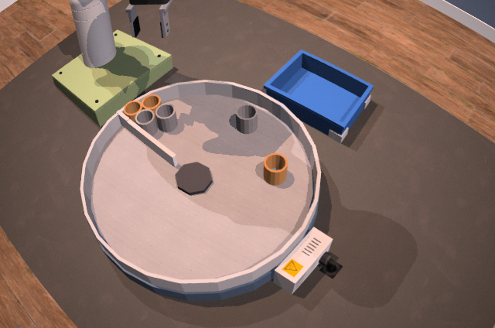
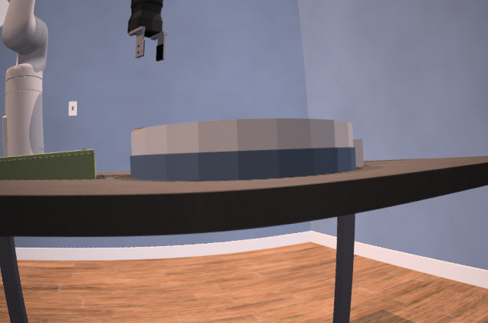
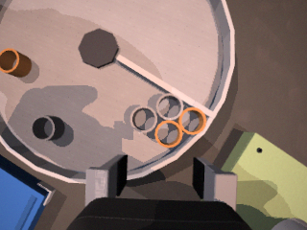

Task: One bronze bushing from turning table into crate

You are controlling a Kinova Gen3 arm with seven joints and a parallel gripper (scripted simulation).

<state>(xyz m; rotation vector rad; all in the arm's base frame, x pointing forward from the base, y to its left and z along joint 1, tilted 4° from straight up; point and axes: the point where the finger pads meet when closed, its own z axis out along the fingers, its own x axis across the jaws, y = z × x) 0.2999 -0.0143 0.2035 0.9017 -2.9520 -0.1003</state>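
The round turning table [image 1: 199, 184] holds several bushings. Two bronze bushings [image 1: 132, 108] [image 1: 151, 102] and two grey bushings [image 1: 145, 118] [image 1: 165, 116] are bunched against the fixed bar [image 1: 147, 139] near the rim. A third bronze bushing [image 1: 275, 168] stands alone on the right side. A dark grey bushing [image 1: 246, 117] stands toward the back. The blue crate [image 1: 319, 91] is empty, to the right of the table. My gripper [image 1: 148, 25] is open and empty, high above the table's back edge near the bunch; it also shows in the side view [image 2: 149, 46] and the wrist view [image 3: 160, 179].
The arm's green base block [image 1: 114, 72] sits behind the turning table at the left. A dark octagonal hub [image 1: 193, 177] marks the table's centre. A white motor box [image 1: 303, 259] with a warning label sticks out at the front right rim.
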